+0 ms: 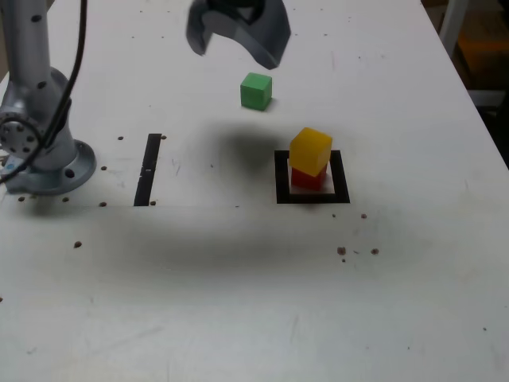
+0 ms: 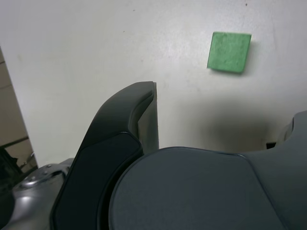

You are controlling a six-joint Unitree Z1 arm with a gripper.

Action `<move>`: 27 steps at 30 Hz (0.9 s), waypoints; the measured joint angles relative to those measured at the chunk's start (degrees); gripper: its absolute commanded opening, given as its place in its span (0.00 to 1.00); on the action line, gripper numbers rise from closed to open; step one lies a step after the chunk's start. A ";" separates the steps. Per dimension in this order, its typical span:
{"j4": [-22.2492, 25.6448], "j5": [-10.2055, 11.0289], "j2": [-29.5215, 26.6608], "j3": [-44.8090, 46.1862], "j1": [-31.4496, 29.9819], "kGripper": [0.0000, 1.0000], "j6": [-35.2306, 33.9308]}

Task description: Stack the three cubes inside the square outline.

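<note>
A yellow cube sits slightly askew on top of a red cube, both inside the square outline of black tape. A green cube lies alone on the white table behind the stack; the wrist view also shows the green cube. My gripper hangs high above the table at the back, just to the exterior view's left of the green cube. It is open, with nothing between its dark fingers.
A straight black strip lies on the exterior view's left, near the arm's grey base. The table's edge runs down the exterior view's right. Small dark specks dot the surface in front of the stack.
</note>
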 measured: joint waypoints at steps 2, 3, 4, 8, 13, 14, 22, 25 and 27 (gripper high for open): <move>-1.40 -0.02 0.65 0.38 1.30 0.99 0.74; -2.48 -0.08 0.79 0.66 2.12 0.98 1.34; -3.46 -0.14 1.06 0.91 3.15 0.97 2.07; -4.77 -0.19 3.79 1.51 7.46 0.94 4.75; -5.84 -0.33 6.86 1.17 8.80 0.93 6.41; -6.02 -0.35 7.18 1.09 8.87 0.93 6.59; -8.56 0.09 11.79 1.52 10.23 0.90 10.53; -10.51 -0.35 13.00 1.85 10.59 0.90 12.72; -11.99 -0.93 13.81 2.44 11.11 0.89 13.88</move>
